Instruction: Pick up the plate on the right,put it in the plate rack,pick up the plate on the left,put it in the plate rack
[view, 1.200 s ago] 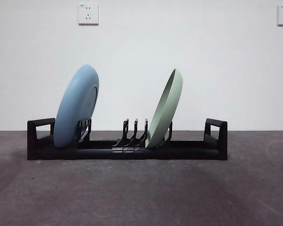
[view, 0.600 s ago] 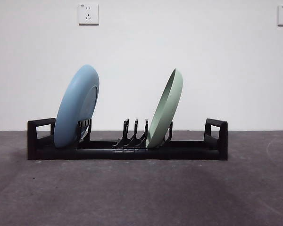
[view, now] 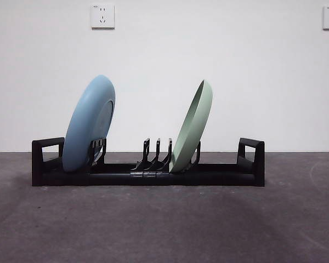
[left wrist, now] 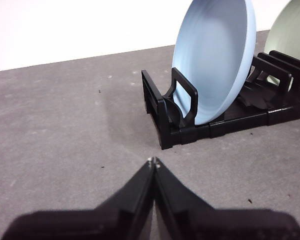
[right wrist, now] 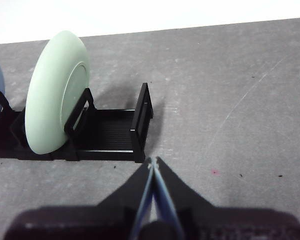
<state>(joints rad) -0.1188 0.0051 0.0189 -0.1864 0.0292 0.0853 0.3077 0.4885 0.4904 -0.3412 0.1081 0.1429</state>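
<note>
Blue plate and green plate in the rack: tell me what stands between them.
In the front view, only the plate rack's own empty black dividers stand between the blue plate and the green plate; no other object.

You see a dark grey table [view: 164,230] with only the plate rack [view: 148,176] lying directly on it, near the far edge.

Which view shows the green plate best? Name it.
The front view: the green plate stands edge-on, leaning in the plate rack. The right wrist view shows its back; the left wrist view catches only a cropped sliver.
</note>
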